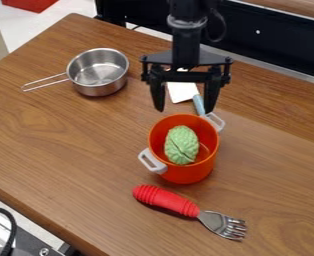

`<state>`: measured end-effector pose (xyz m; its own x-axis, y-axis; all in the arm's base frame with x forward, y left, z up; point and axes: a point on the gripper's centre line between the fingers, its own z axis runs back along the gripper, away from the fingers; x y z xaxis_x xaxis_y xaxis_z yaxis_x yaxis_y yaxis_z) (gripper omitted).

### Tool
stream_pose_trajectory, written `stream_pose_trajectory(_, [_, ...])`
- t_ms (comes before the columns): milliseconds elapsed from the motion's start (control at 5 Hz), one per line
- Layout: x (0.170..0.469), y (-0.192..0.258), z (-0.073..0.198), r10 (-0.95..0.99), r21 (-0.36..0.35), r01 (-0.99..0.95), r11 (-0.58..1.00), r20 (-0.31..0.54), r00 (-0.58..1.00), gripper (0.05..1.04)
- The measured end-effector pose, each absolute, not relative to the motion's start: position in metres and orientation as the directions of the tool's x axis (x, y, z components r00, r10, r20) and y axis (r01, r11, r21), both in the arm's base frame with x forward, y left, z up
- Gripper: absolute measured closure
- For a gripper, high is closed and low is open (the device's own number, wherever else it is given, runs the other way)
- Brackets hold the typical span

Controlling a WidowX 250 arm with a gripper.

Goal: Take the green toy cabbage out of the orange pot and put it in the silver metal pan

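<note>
The black gripper (pixel 185 106) hangs open over the table, just behind and above an orange pot (pixel 188 173) with two pale grey handles. Nothing is between its fingers. Inside the pot lies a green, wrinkled, leafy-looking object (pixel 180 144). Behind the pot, partly covered by the gripper, a white-headed utensil (pixel 181 92) with a light blue handle rests on the wood. In front of the pot is a fork (pixel 168 200) with a thick red ribbed handle, its metal tines pointing to the lower right.
A metal saucepan (pixel 99 71) with a wire handle stands at the upper left of the wooden table (pixel 59 145). The table's front edge slants across the lower left, where a black cable (pixel 11 226) curves. A dark panel (pixel 273 42) runs behind the table.
</note>
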<state>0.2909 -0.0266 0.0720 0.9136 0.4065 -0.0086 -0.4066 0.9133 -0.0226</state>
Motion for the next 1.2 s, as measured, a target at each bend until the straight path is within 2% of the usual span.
stream_pose_trajectory(200, [0.277,-0.028,0.065,0.384,-0.014,-0.384,0.923,-0.026,0.923,0.087])
stream_pose_trajectory(600, [0.271,-0.037,0.056,0.419,-0.032,-0.42,0.907,-0.036,0.907,0.087])
stream_pose_trajectory(1000, [0.266,-0.039,0.055,0.432,0.007,-0.432,0.902,-0.039,0.901,0.087])
stream_pose_trajectory(1200, [0.265,-0.041,0.044,0.445,0.028,-0.445,0.895,-0.051,0.894,0.087])
